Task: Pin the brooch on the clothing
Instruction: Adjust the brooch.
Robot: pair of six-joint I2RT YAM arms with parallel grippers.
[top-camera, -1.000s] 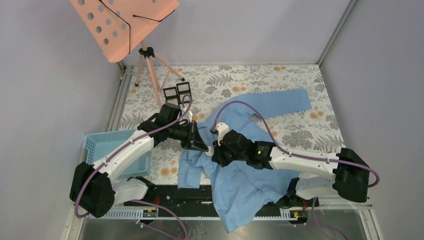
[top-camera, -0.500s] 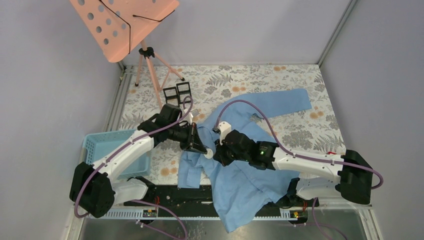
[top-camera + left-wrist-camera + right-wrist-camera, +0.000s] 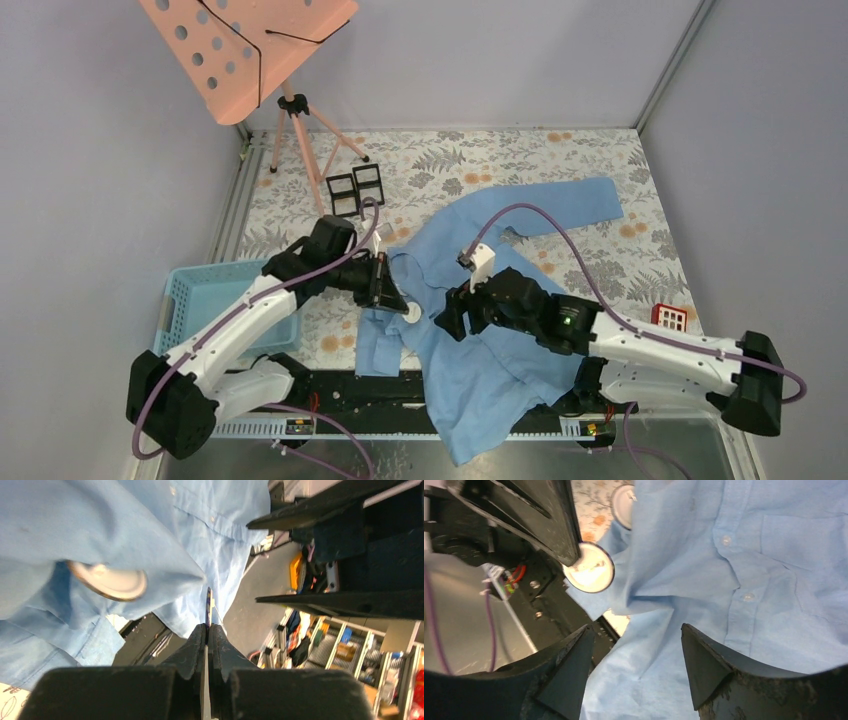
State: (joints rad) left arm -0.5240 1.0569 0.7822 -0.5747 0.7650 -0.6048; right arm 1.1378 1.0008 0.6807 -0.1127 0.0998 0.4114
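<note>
Although the shirt [image 3: 490, 370] sprawls across the middle of the floral table [image 3: 600, 250], bare cloth shows to the far right and along the back. Its hem spills over the near edge between the two arm bases, and one sleeve reaches toward the far right. A pink music stand [image 3: 250, 50] occupies the far left corner, and a blue basket [image 3: 200, 285] sits by the left arm. The right gripper [image 3: 636, 627] hovers over the buttoned front with jaws spread wide, holding nothing. I cannot tell whether it touches the fabric. The left gripper [image 3: 207, 626] has its jaws pressed together, pinching the round white brooch [image 3: 589, 574] at the shirt's left edge. A second white disc [image 3: 107, 580] lies partly under a fold nearby.
</note>
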